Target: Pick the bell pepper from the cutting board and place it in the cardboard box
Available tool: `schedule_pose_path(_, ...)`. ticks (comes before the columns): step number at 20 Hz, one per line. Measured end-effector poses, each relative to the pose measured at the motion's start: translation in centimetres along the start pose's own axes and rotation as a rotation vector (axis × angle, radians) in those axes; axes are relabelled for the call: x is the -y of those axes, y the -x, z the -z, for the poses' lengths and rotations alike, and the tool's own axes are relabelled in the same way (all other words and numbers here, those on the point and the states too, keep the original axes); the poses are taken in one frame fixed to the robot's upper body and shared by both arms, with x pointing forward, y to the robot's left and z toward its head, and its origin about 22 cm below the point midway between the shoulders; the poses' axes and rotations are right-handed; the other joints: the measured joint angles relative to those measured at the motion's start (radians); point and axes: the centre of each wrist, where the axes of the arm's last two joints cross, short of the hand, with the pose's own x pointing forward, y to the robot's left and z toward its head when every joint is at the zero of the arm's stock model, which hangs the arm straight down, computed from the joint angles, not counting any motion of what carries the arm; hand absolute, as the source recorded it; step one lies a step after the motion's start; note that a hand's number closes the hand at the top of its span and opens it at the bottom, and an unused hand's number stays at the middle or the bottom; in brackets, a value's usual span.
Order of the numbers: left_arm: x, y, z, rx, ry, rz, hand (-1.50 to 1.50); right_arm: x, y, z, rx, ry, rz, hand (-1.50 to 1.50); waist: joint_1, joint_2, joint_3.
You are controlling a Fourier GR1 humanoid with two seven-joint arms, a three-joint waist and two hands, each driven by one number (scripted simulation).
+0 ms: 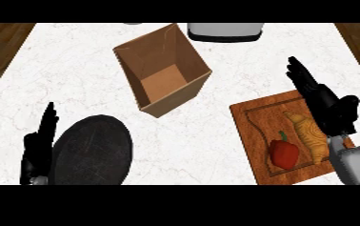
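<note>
Nearest us, the pepper lies on the board, untouched, beside a tan pastry. Right hand hangs over the board's far corner, fingers straight and holding nothing, likely lining up for the grab. Left hand rests open at the edge, beside a dark plate. Farther out on the bench, the box stands open-mouthed, ready to receive.

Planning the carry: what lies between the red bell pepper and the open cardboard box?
Head view: only wooden cutting board and bare white marble counter separate red bell pepper from brown cardboard box.
</note>
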Motion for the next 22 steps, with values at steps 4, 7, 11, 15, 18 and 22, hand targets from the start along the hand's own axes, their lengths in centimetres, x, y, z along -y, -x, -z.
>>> schedule_pose_path(4,0.4,-1.3,0.3,0.052,0.032,0.017,0.0,0.1,-1.6,0.5,0.121,0.168,0.038,-1.5,-0.013,-0.002,0.003)
schedule_pose_path(7,0.3,-2.5,0.7,0.103,0.062,0.036,0.0,2.3,-2.2,0.3,0.158,0.355,-0.034,1.5,-0.039,-0.002,-0.004)
schedule_pose_path(11,1.1,-3.2,0.4,0.117,0.115,0.034,0.0,3.1,0.1,-1.0,0.074,0.691,-0.08,-1.5,-0.059,-0.005,0.0)
schedule_pose_path(15,1.6,-4.0,0.0,0.124,0.158,0.027,0.0,0.3,1.7,-3.8,0.105,0.889,-0.03,-1.5,-0.045,-0.005,0.002)
schedule_pose_path(18,1.6,-4.7,-0.1,0.131,0.177,0.035,0.0,0.1,1.9,-6.3,0.071,0.888,-0.115,-1.5,-0.032,-0.003,0.002)
schedule_pose_path(22,1.6,-4.9,-0.4,0.133,0.191,0.038,0.0,0.9,2.2,-9.0,-0.049,0.789,-0.298,-1.5,-0.024,-0.002,0.0)
